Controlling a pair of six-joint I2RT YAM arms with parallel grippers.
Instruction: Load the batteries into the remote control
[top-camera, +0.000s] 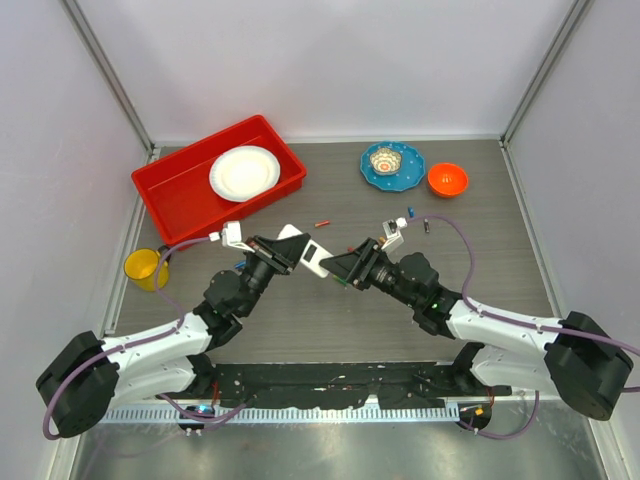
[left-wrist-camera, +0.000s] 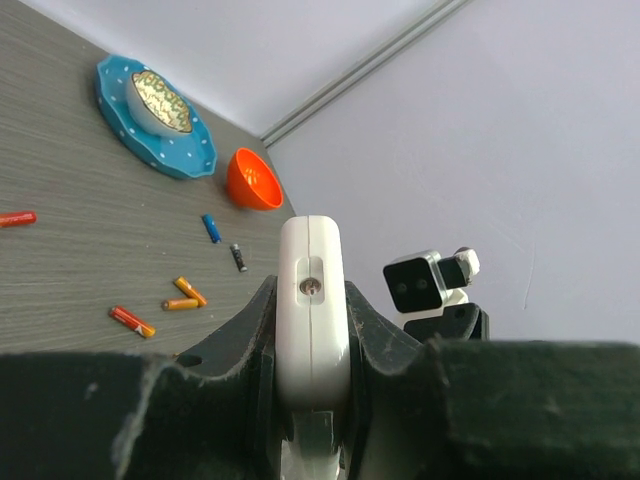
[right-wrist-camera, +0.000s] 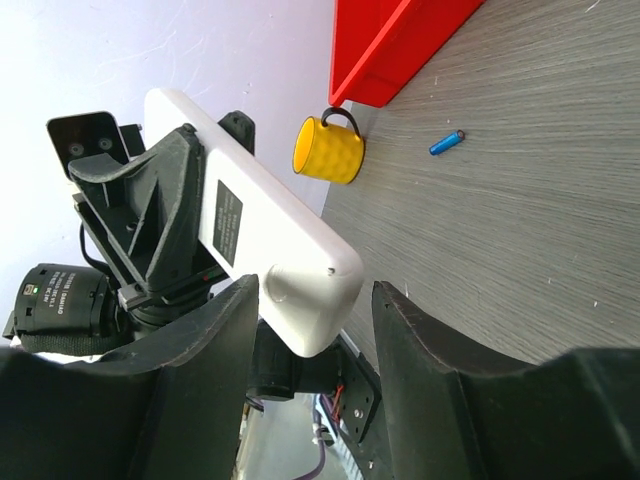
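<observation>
My left gripper (top-camera: 283, 250) is shut on the white remote control (top-camera: 312, 258) and holds it above the table, its plain back with a dark label showing in the right wrist view (right-wrist-camera: 250, 215). In the left wrist view the remote's edge (left-wrist-camera: 312, 300) is clamped between the fingers. My right gripper (top-camera: 345, 268) is open, its jaws on either side of the remote's free end (right-wrist-camera: 315, 310), with a gap on one side. Batteries lie loose on the table: red (top-camera: 322, 222), blue (top-camera: 411, 212), dark (top-camera: 427, 225), orange ones (left-wrist-camera: 185, 297) and a blue one (right-wrist-camera: 446, 143).
A red tray (top-camera: 170, 185) holding a white plate (top-camera: 244, 172) stands at the back left. A yellow cup (top-camera: 146, 268) is at the left edge. A blue plate with a small bowl (top-camera: 393, 165) and an orange bowl (top-camera: 447, 179) stand at the back right.
</observation>
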